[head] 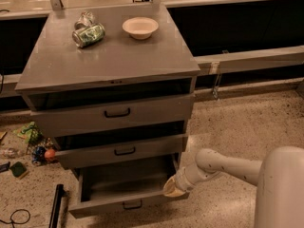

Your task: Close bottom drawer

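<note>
The bottom drawer (118,204) of the grey cabinet stands pulled out, its inside showing, with a small black bar handle (132,205) at the centre of its shallow front. My gripper (171,188) is at the drawer's right front corner, low beside the cabinet, at the end of a white arm (223,165) that comes in from the right. The mid-height drawer (124,151) and the tall top drawer (117,113) are above it, both slightly ajar.
On the cabinet top (114,56) lie a green crumpled can (88,34) and a white bowl (140,27). Small coloured objects (35,146) and a black cable (14,217) litter the floor at left. A black bar (57,205) lies beside the drawer.
</note>
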Motion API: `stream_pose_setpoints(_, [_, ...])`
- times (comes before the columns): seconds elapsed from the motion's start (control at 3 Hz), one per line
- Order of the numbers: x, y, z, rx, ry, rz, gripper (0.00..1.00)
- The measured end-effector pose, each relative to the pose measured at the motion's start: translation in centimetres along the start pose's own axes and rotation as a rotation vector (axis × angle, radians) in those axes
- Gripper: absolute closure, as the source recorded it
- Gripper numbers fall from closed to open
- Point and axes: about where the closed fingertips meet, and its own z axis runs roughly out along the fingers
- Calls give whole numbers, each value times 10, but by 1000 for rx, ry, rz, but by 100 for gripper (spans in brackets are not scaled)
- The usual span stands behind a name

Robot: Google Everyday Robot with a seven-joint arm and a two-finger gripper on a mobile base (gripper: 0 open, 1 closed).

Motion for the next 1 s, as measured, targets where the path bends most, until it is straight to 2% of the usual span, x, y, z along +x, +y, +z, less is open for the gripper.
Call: stream_pose_setpoints(1.0, [14, -24, 34, 33, 55, -54, 100])
